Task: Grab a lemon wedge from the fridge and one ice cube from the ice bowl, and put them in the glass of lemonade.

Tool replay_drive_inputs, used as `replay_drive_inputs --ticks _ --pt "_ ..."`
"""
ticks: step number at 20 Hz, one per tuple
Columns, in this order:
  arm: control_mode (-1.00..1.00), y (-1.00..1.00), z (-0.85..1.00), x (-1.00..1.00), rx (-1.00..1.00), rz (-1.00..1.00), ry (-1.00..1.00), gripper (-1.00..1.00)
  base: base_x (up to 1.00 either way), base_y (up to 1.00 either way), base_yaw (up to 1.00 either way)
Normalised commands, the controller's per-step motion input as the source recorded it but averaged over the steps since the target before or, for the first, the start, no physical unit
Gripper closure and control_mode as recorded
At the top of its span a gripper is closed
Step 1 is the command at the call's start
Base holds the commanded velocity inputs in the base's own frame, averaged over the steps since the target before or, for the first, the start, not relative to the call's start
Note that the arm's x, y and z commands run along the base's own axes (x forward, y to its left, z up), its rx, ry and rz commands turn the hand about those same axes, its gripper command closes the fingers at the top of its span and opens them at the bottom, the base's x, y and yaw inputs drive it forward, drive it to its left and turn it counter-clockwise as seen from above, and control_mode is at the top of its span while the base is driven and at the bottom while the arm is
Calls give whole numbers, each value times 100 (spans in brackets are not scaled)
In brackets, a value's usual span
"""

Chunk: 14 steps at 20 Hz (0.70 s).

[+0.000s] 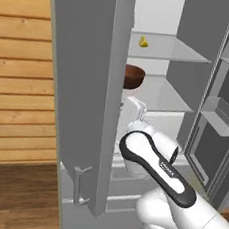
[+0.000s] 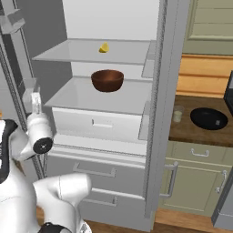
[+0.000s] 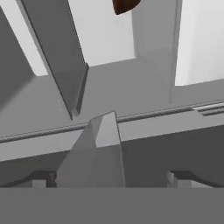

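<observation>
Kitchen setting, rendered: wood-plank wall [image 1: 21,70] at left, olive-green cabinets [image 2: 195,175] at right under a dark wooden counter [image 2: 200,132].

Fridge [image 1: 85,83] standing open, both doors swung out, pale shelves exposed.

Lemon wedge [image 2: 104,47] lying on the upper shelf [image 2: 91,53], towards the back, alone. Same wedge [image 1: 143,41] seen from the left base camera.

Brown wooden bowl [image 2: 107,80] on the shelf below, near its middle; reddish-brown rim of it at the top edge of the hand view [image 3: 124,5].

Black ice bowl [image 2: 209,118] on the counter right of the fridge; contents too dark to make out.

Glass of lemonade [image 2: 177,114] just left of the bowl, apart from it, close to the fridge's side wall.

Arm raised in front of the lower fridge compartment, wrist well below the wedge's shelf. Gripper [image 2: 35,103] pointing sideways towards the fridge's left door; jaws spread to full width, nothing between them, no contact with anything. Fingertips [image 3: 177,180] barely visible at the bottom of the hand view, set wide apart, clear door bin and fridge shelves beyond.
</observation>
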Motion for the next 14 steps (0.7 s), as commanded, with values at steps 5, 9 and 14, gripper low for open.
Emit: replay_drive_inputs --ticks 5,9,14 --pt "-100 100 9 -77 -17 45 1 -100 0 0 0" --pt "-100 55 69 -47 -17 33 -2 -100 0 0 0" --pt "-100 -60 98 -5 -9 0 -21 -100 0 0 0"
